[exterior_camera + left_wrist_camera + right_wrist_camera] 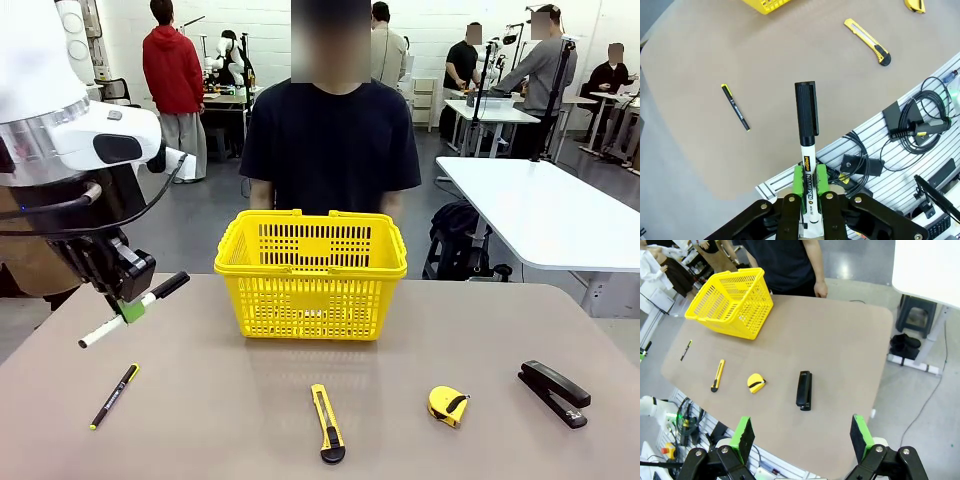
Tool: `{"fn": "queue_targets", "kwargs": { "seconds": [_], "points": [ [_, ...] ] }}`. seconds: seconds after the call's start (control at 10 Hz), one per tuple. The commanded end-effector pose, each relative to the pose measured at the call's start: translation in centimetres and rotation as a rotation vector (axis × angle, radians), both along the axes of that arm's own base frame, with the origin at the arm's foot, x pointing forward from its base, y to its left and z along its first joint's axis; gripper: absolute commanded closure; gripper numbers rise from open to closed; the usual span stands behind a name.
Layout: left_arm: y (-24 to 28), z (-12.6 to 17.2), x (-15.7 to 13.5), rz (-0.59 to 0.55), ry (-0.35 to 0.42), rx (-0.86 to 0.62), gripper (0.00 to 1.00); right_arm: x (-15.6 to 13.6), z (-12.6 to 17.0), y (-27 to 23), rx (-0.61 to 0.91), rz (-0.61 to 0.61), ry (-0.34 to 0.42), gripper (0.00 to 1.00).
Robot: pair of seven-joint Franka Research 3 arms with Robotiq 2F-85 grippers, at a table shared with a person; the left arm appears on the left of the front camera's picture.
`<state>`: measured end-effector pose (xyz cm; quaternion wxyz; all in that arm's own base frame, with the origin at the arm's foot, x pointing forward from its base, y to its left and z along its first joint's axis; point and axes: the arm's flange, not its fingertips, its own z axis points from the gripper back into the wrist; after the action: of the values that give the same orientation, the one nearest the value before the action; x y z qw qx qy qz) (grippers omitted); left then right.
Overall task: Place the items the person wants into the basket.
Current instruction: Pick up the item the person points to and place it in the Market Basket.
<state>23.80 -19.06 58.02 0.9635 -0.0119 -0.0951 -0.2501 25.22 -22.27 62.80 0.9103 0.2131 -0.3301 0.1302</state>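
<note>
My left gripper (131,309) is shut on the white marker (118,318) with its black cap, holding it above the table's left side; in the left wrist view the marker (807,150) sticks up between the green pads (798,180). Below it on the table lies the black pen (114,396) with yellow accents (735,107). The yellow-and-black tape measure (447,405) rests front right (756,383). The yellow basket (311,274) stands mid-table before the person (332,140) in a dark T-shirt. My right gripper (802,437) hangs open high above the table.
A yellow utility knife (326,424) lies at the front middle and a black stapler (554,392) at the front right. The person's hand (820,289) rests at the far table edge. Cables and a slatted rail (900,145) run below the table's near edge.
</note>
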Motion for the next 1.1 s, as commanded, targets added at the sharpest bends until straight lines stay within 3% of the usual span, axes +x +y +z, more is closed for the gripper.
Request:
{"fn": "queue_targets", "kwargs": {
  "seconds": [0.0, 0.7, 0.8, 0.9, 1.0],
  "points": [
    [-0.6, -0.8, 0.6, 0.021, 0.013, 0.006, 1.00, -0.1, 0.0, 0.0, 0.001, 0.013, -0.007, 0.00],
    [-0.1, -0.4, 0.3, 0.003, 0.009, 0.007, 1.00, -0.1, 0.0, 0.0, 0.001, 0.013, -0.007, 0.00],
    [-0.3, -0.6, 0.4, 0.009, 0.011, 0.014, 0.89, -0.1, 0.0, 0.0, 0.001, 0.013, -0.007, 0.00],
    [-2.6, 0.9, 2.8, -0.176, -0.100, 0.127, 0.89, -0.1, 0.0, 0.0, 0.001, 0.013, -0.007, 0.00],
    [-5.4, 1.5, 6.1, -0.342, -0.105, 0.150, 0.89, -0.1, 0.0, 0.0, 0.001, 0.013, -0.007, 0.00]
  ]
}}
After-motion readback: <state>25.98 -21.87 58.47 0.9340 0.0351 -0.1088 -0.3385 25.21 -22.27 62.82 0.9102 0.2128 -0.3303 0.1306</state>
